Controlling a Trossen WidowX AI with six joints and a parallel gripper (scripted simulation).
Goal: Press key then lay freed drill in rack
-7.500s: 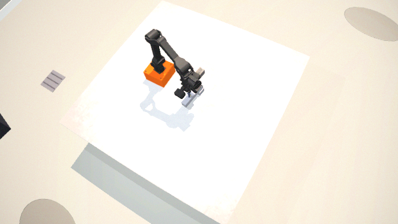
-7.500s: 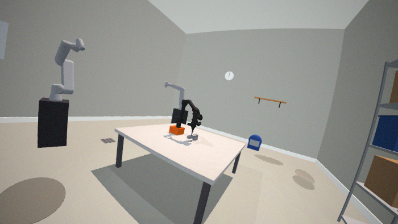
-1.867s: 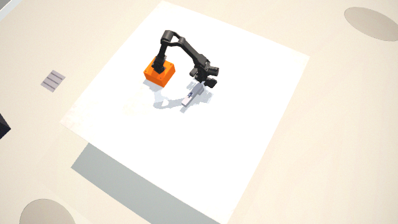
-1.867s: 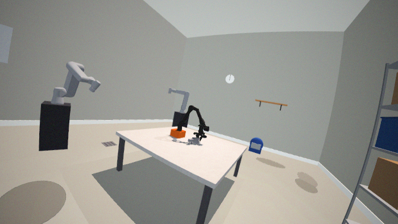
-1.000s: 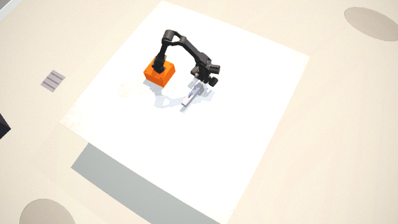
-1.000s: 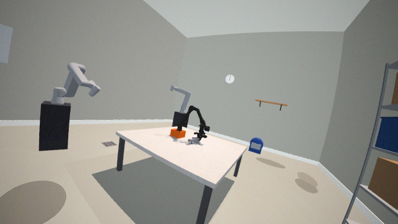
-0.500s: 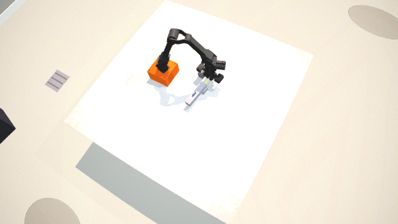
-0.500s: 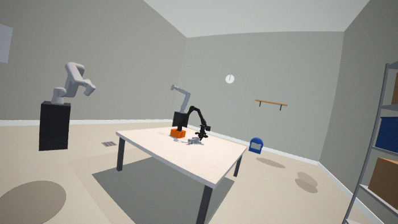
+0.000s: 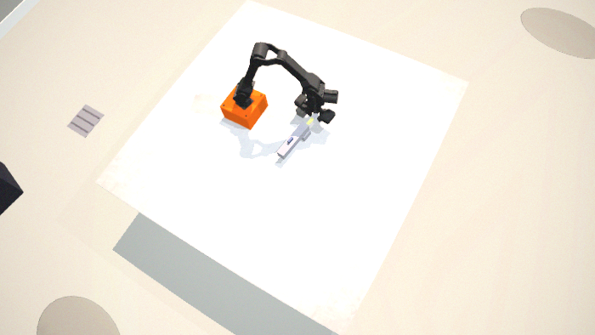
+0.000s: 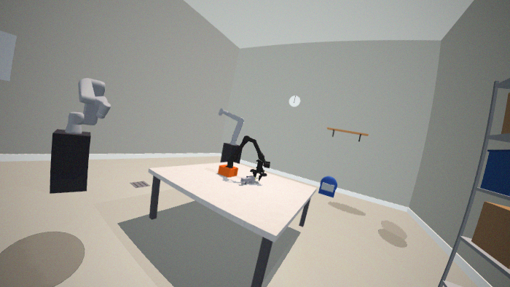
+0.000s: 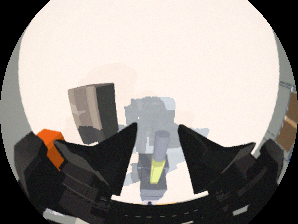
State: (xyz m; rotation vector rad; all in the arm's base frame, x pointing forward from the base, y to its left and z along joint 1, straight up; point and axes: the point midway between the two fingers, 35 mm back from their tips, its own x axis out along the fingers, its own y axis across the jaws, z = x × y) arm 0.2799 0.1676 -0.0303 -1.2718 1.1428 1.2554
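The grey holder (image 9: 285,150) (image 10: 247,180) (image 11: 145,162) is a long block on the table. The small blue key (image 9: 290,139) shows on its top in the top view. The drill (image 9: 310,121) (image 11: 161,145) is a grey rod with a yellow band, sticking out of the holder's end nearest the gripper. My gripper (image 9: 314,111) (image 10: 257,175) (image 11: 158,126) is open above that end. In the wrist view the drill shows between and below the parted fingers, and neither finger appears to touch it. I cannot tell which object is the rack.
A brown-grey block (image 11: 92,112) stands beyond the left finger in the wrist view. The arm's orange base (image 9: 238,116) (image 10: 227,171) (image 11: 50,137) is on the table (image 9: 340,191) (image 10: 233,204). The exterior view shows a blue rounded object (image 10: 328,181) beyond the table.
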